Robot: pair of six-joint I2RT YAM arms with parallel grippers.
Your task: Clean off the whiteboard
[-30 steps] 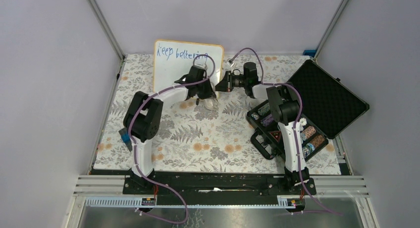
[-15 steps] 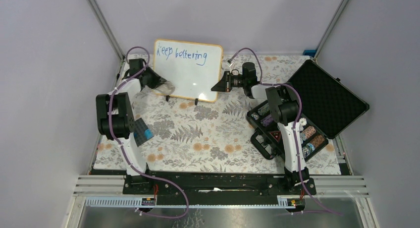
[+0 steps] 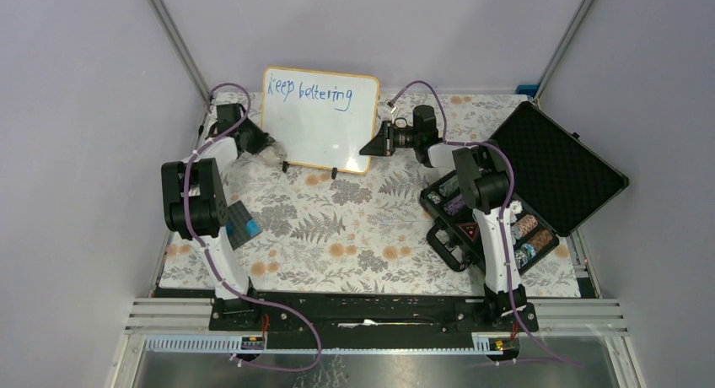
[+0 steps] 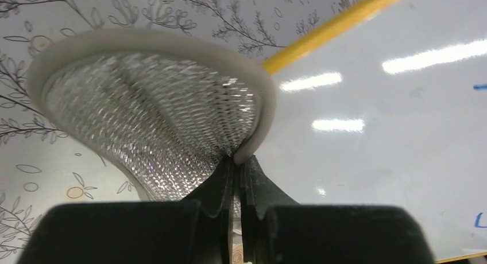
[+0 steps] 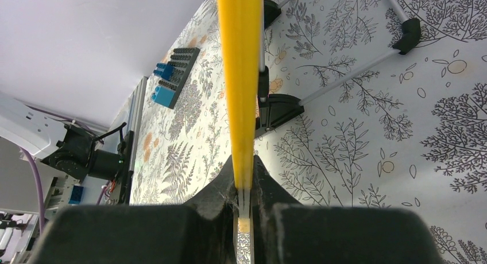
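Progress is looking nil: blue handwriting [image 3: 309,92] is sitting intact across the whiteboard [image 3: 319,131], standing at the worktop's [image 3: 371,232] far side, face toward the arms, long axis running left-right; left pincer [image 4: 236,162] is pinching a mesh pad [image 4: 143,109] by its left edge, right pincer [image 5: 244,173] is clamping its right frame.

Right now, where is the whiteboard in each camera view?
Top external: whiteboard, upper middle, standing.
Left wrist: whiteboard, right half, beside the mesh pad.
Right wrist: whiteboard, edge-on yellow strip down the centre.
Shared landmark: flowered tablecloth.
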